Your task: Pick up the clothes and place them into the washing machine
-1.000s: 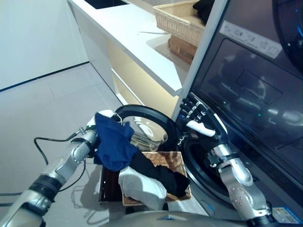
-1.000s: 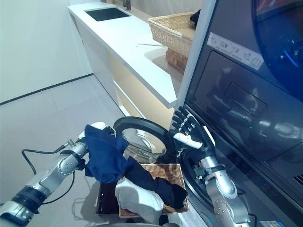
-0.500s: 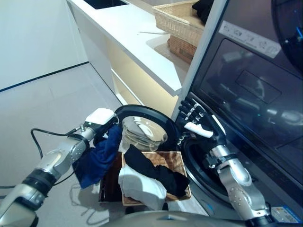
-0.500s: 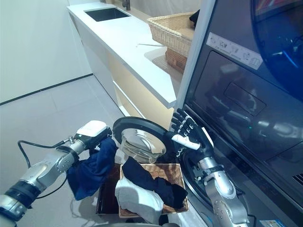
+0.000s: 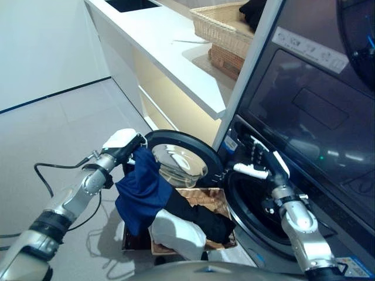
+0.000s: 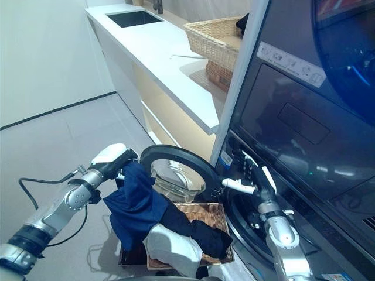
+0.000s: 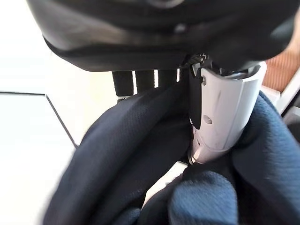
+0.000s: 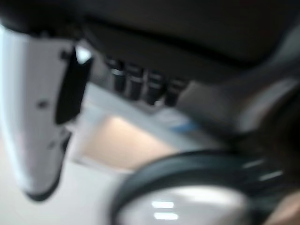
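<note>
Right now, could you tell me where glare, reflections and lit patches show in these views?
Left eye view: bright highlights on the door glass; the machine front mirrors the room; warm light under the counter. Right wrist view: highlights on that glass. Left wrist view: blue cloth dark against bright floor.

We've got our left hand (image 5: pixel 124 147) out around 10 o'clock with fingers and thumb pinched shut, while our right hand (image 5: pixel 261 166) is up at 2 o'clock, fingers straight and relaxed.
</note>
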Robot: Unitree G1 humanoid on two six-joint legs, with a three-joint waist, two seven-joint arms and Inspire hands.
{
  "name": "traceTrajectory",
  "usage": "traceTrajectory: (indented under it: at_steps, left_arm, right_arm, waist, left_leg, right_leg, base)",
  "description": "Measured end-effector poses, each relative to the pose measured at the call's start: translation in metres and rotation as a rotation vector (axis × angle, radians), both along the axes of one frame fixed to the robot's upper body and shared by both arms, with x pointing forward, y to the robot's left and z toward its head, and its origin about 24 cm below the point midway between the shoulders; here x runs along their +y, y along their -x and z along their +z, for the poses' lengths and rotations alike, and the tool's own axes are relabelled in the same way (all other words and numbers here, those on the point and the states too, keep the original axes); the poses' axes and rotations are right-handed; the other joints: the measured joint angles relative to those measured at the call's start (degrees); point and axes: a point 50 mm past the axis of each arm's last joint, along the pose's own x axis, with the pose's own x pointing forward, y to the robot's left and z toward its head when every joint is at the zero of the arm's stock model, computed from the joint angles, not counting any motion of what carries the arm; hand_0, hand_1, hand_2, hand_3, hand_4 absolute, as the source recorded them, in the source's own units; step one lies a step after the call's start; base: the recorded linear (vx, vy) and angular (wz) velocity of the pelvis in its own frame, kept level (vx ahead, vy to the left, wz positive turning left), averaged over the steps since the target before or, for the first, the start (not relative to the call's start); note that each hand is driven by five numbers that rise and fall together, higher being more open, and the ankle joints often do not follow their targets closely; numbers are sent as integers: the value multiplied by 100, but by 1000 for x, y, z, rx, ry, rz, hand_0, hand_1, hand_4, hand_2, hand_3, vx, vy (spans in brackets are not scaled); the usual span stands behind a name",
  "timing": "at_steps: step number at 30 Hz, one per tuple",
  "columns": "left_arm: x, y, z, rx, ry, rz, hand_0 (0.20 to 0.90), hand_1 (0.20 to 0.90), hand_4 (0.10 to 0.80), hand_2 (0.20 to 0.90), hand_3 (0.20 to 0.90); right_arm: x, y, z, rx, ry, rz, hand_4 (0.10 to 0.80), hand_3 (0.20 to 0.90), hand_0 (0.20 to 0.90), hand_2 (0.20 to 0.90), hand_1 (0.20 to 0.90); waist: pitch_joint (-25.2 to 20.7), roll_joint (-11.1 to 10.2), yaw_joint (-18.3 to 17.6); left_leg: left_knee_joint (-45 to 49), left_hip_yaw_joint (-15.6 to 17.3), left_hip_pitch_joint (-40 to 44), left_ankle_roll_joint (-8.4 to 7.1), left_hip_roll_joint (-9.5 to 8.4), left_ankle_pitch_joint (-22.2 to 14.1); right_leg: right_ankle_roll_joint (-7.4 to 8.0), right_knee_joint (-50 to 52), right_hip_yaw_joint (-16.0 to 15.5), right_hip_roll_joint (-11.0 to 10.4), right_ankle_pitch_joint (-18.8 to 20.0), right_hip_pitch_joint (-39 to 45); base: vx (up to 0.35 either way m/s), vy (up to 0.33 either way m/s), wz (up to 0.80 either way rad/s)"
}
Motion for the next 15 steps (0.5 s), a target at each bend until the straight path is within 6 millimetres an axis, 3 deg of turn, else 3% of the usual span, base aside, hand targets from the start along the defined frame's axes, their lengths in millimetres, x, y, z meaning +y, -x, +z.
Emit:
traceTrajectory:
  at_steps: [7,15]
  left_arm:
    - [-19,0,-7,20,281,42,200,200,300,200,200]
    - [-28,-1,-9,37,393,43,200,200,300,200,200]
  right_arm:
    - [2,-1,-28,140,350,120,800,900,900,900,900]
    - [32,-12,-44,190,358,306,800,900,900,900,900]
  waist:
    - [-8,37,-1]
    - [-13,90,46]
  left_leg:
    - [0,-6,8,1,4,1]
    - [1,-12,9,1,15,1]
  right_leg:
    - [0,-1,9,4,0,1]
    - [0,-17,5,12,0,5]
  base:
    - [0,0,0]
    - [0,0,0]
